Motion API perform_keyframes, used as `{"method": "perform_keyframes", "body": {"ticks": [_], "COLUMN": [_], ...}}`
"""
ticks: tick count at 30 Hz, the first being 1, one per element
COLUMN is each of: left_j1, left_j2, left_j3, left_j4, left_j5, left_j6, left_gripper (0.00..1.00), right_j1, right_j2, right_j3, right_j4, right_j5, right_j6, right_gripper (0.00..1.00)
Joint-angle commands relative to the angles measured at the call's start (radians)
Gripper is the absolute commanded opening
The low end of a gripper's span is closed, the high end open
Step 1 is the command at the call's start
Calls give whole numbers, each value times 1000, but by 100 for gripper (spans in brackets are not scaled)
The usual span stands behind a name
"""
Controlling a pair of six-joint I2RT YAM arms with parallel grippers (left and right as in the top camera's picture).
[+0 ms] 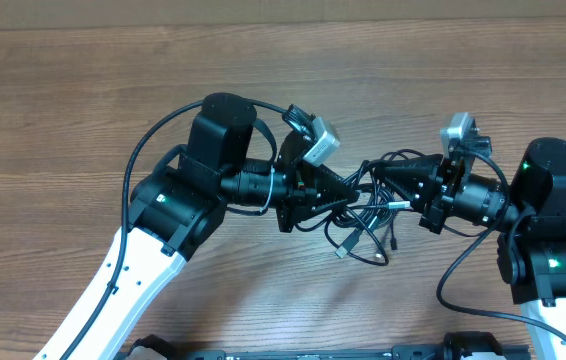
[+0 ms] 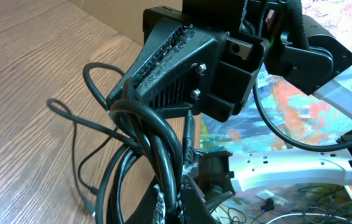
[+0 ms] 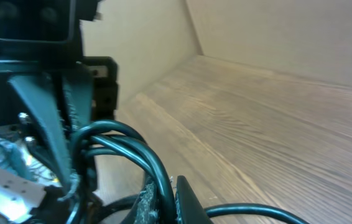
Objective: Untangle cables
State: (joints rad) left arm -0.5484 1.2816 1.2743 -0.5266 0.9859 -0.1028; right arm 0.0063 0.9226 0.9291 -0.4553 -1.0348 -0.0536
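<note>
The cables (image 1: 368, 215) are a knot of thin black cords with small silver-tipped plugs, held up above the wooden table between my two grippers. My left gripper (image 1: 335, 193) reaches in from the left and is shut on a bundle of the cables (image 2: 163, 149), which rises from between its fingertips (image 2: 175, 200). My right gripper (image 1: 391, 177) reaches in from the right and is shut on cable strands (image 3: 126, 140), pinched between its fingers (image 3: 165, 200). The two grippers face each other a short way apart. Loose loops and plugs (image 1: 341, 251) hang towards the near side.
The wooden table (image 1: 83, 110) stretches all round. Thicker black arm cables (image 1: 138, 150) arc beside the left arm and below the right arm (image 1: 453, 285). A wall (image 3: 275, 31) rises at the table's far edge.
</note>
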Motion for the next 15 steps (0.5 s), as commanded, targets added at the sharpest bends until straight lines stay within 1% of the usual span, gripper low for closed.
{"method": "perform_keyframes", "body": {"ticks": [1, 9, 15], "left_j1": [-1, -1, -1], "left_j2": [-14, -14, -14], "left_j3": [5, 5, 5], "left_j4": [0, 0, 0], "left_j5": [73, 80, 80], "left_j6": [2, 2, 2], "left_gripper": [4, 4, 4], "right_j1": [-37, -37, -37], "right_j2": [4, 4, 4], "right_j3": [7, 7, 7], "right_j4": [-4, -8, -43], "right_j5": [190, 189, 189], "right_j6": [-66, -135, -131], "right_gripper": [4, 4, 4]}}
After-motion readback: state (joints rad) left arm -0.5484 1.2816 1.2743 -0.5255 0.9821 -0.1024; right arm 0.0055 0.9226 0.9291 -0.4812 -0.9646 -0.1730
